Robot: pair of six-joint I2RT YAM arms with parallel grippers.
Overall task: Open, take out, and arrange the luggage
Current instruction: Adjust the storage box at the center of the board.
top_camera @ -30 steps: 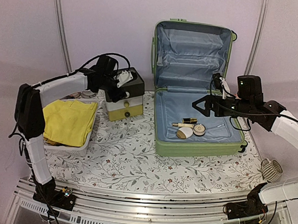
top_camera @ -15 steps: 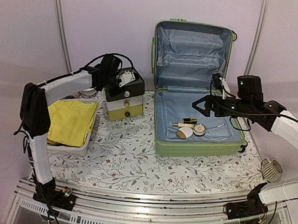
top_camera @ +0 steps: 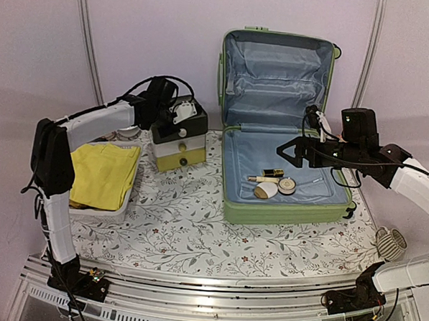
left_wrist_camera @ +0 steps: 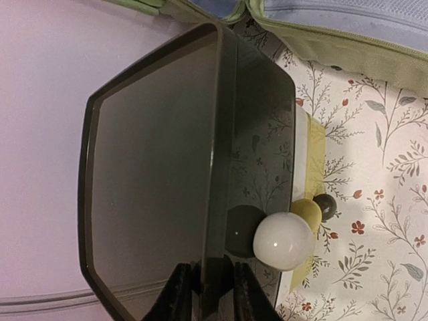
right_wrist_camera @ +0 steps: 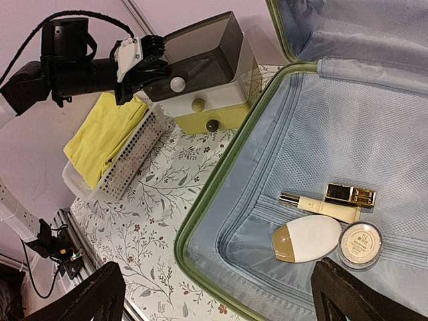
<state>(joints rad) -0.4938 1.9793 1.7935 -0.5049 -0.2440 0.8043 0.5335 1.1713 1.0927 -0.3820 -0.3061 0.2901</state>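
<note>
– What sits nearest you?

– The flowered tablecloth. On its left side a white basket holds a folded yellow cloth.

– And the suitcase?

– The suitcase lies open on the right side of the table. Its lower half is flat on the tablecloth and its upper half stands upright against the back wall. In the lower half lie an oval case, a round compact, a slim tube and a gold-and-black case, all close together.

– Your right gripper?

– My right gripper hangs over that lower half with its jaws spread wide, grasping nothing.

– And the left one?

– Farther back, just beside the suitcase's left side, stands a drawer box with round knobs. My left gripper is clenched on the edge of its dark lid, one finger on each face. The lid sits level on the box.
</note>
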